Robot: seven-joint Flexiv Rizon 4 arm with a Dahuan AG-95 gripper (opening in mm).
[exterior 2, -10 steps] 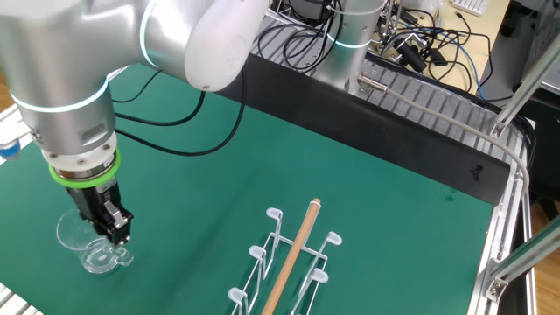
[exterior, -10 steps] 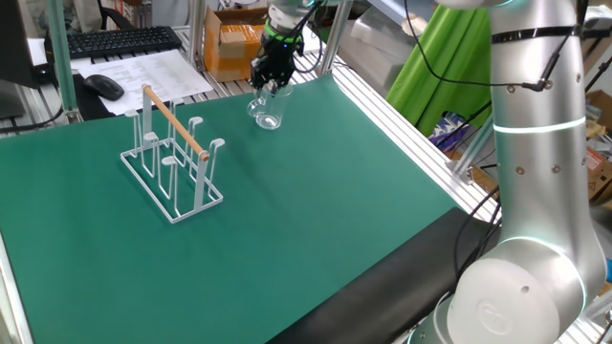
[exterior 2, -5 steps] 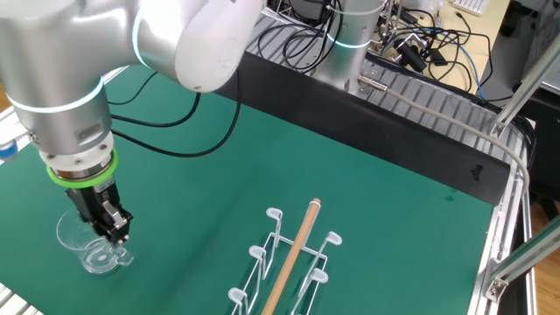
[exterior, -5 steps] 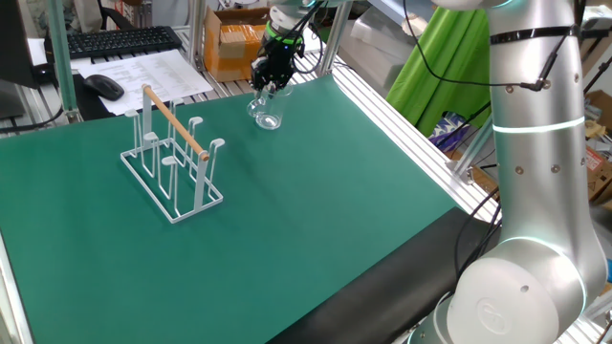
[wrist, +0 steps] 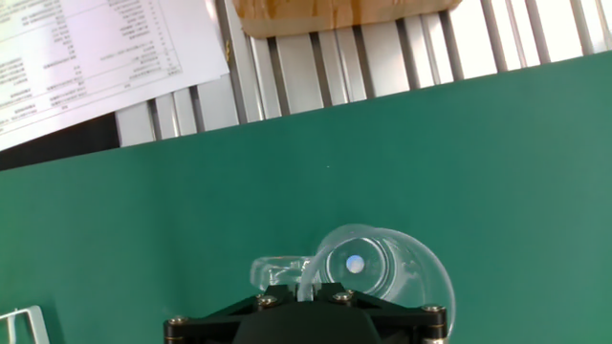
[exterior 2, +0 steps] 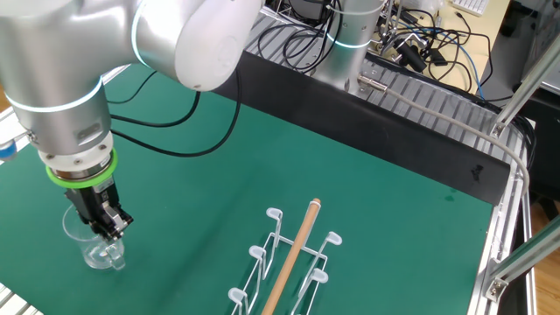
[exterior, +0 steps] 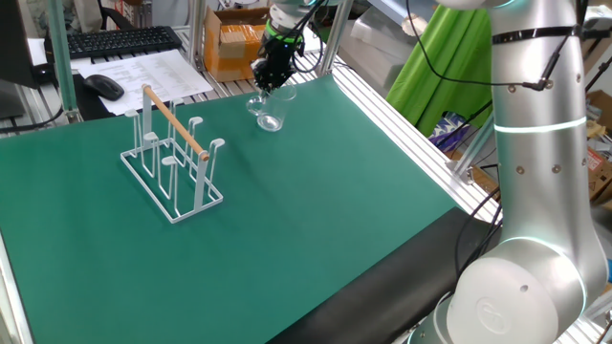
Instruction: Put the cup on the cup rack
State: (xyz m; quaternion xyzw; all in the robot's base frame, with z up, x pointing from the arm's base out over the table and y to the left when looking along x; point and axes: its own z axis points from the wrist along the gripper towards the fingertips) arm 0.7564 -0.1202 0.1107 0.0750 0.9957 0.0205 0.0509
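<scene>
The cup (exterior: 271, 115) is a small clear glass mug at the far edge of the green mat, near the aluminium rails. My gripper (exterior: 273, 84) comes down on it from above and is shut on its rim. In the other fixed view the cup (exterior 2: 90, 248) rests slightly tilted under the gripper (exterior 2: 108, 229). The hand view shows the cup (wrist: 387, 268) with its handle to the left and its wall pinched between the gripper (wrist: 304, 291) fingers. The cup rack (exterior: 174, 158) is white wire with a wooden rod on top and stands to the left of the cup, apart from it.
A cardboard box (exterior: 232, 43), printed papers (exterior: 143, 72), a keyboard (exterior: 120, 40) and a mouse (exterior: 103, 86) lie beyond the mat's far edge. Aluminium rails (exterior: 402, 119) run along the right side. The rack (exterior 2: 289, 262) stands at the near edge in the other fixed view.
The fingers have closed onto the cup's rim. The cup has shifted and tipped a little under the gripper. The rack has not moved.
</scene>
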